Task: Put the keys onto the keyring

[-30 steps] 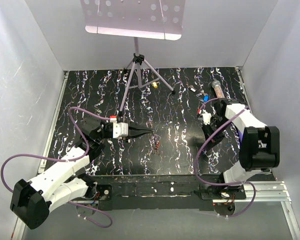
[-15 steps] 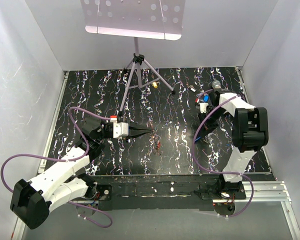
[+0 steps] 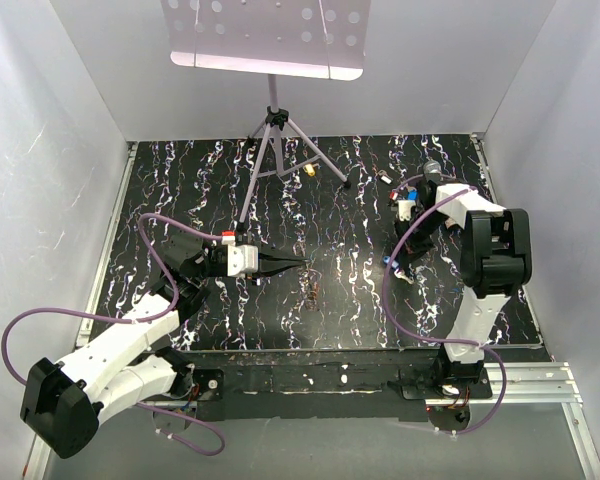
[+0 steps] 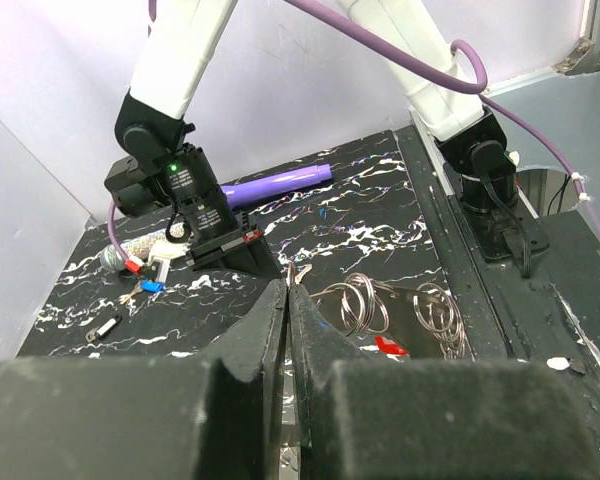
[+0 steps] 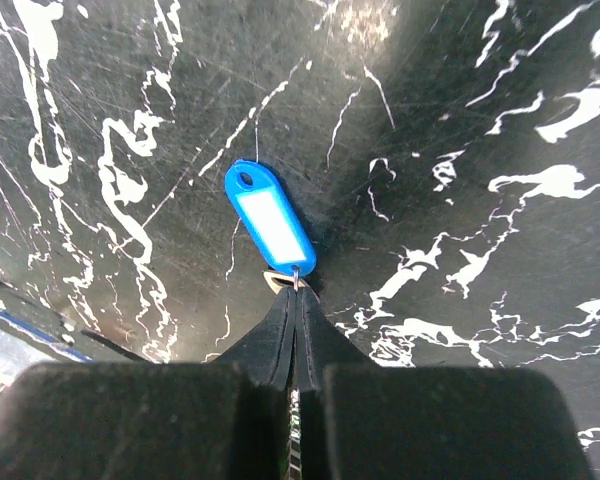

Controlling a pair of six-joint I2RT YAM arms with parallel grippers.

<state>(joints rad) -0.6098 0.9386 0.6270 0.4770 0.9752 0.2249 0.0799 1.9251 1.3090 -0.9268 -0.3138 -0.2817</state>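
Right claw tight on blue key

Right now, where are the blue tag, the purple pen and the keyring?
blue tag [image 5: 270,222]: right wrist view, on its white label.
purple pen [image 4: 280,183]: left wrist view, mid barrel.
keyring [image 4: 383,310]: left wrist view, on its wire coil.

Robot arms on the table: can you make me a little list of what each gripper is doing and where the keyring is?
Table: black with white streaks
Left gripper: shut, holding nothing I can see
Right gripper: shut on the little ring of the blue key tag
Keyring: lying on the table just past the left gripper's tip
Job done: not yet, the tag is not on the keyring
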